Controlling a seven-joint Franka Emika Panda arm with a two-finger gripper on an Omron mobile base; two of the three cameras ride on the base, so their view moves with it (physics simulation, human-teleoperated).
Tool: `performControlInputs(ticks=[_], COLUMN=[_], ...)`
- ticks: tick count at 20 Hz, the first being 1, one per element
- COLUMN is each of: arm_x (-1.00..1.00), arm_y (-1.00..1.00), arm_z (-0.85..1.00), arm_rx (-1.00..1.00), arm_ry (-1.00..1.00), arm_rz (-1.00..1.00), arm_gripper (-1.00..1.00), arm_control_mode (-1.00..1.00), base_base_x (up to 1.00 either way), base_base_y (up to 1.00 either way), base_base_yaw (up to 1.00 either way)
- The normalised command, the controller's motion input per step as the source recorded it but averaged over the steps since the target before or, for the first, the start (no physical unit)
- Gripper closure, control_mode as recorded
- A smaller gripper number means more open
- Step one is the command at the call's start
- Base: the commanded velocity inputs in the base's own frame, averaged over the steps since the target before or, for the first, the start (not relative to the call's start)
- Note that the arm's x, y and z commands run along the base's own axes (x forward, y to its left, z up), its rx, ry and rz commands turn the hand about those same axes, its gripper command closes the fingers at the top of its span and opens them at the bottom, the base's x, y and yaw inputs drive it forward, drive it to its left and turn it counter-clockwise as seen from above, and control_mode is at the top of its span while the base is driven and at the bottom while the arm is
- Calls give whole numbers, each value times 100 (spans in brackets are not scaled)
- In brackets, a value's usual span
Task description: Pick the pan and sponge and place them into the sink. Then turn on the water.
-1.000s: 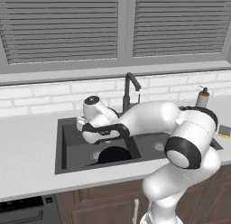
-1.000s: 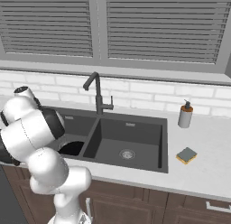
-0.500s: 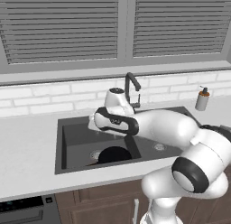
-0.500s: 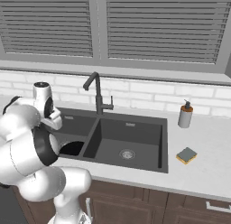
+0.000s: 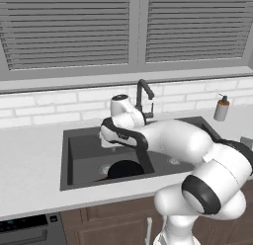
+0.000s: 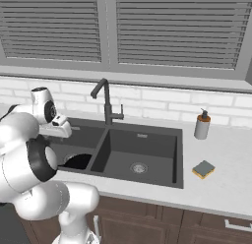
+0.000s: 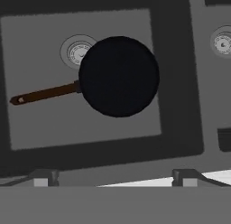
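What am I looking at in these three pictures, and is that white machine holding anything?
It is a white robot arm in a simulated kitchen. Two pictures come from cameras on its base, behind it to the left and right. The third looks down from a camera on its hand.

The arm reaches over a dark double sink with a tall faucet. A black pan already lies in the left basin, next to that basin's drain, its brown handle pointing away from the divider. A small yellow sponge sits on the counter right of the sink, near a soap bottle.

The claw is open above the pan and holds nothing; its two tips show at the bottom of the hand picture.
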Motion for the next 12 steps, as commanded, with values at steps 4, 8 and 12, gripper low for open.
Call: performControlInputs(ticks=[4,8,12], arm_x=[0,-3,-23], arm_y=[-70,-74,-83], arm_z=[63,59,40], arm_rx=[-26,-23,-10], arm_ry=[29,29,13], arm_rz=[5,0,0], arm_gripper=[-100,-100,-100], arm_control_mode=[-100,-100,-100], base_base_x=[0,0,0], base_base_y=[0,0,0], base_base_yaw=[0,0,0])
